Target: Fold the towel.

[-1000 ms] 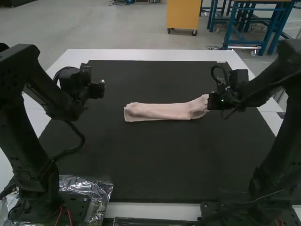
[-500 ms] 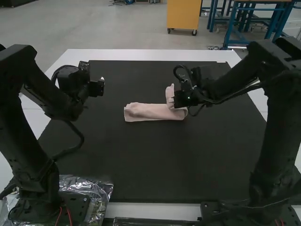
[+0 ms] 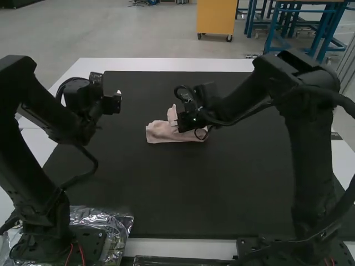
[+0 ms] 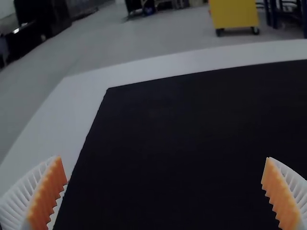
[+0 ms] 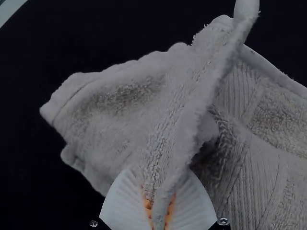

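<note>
The pink towel (image 3: 161,132) lies as a narrow strip on the black mat, its right part brought over toward the left and standing up at the grip. My right gripper (image 3: 176,123) is above the towel's middle in the high view. In the right wrist view the right gripper (image 5: 160,203) is shut on an edge of the towel (image 5: 120,115), which rises as a fold between the pads. My left gripper (image 3: 118,101) is held still, left of and apart from the towel. The left wrist view has the left gripper (image 4: 165,184) wide open, with nothing between its pads.
The black mat (image 3: 166,194) covers most of the white table (image 3: 166,65). Crinkled silver plastic (image 3: 119,227) lies by the left arm's base. The right arm stretches across the mat's right side.
My right gripper has moved left from the towel's right end, carrying that end over the rest, so the strip looks shorter. The left arm has barely moved.
</note>
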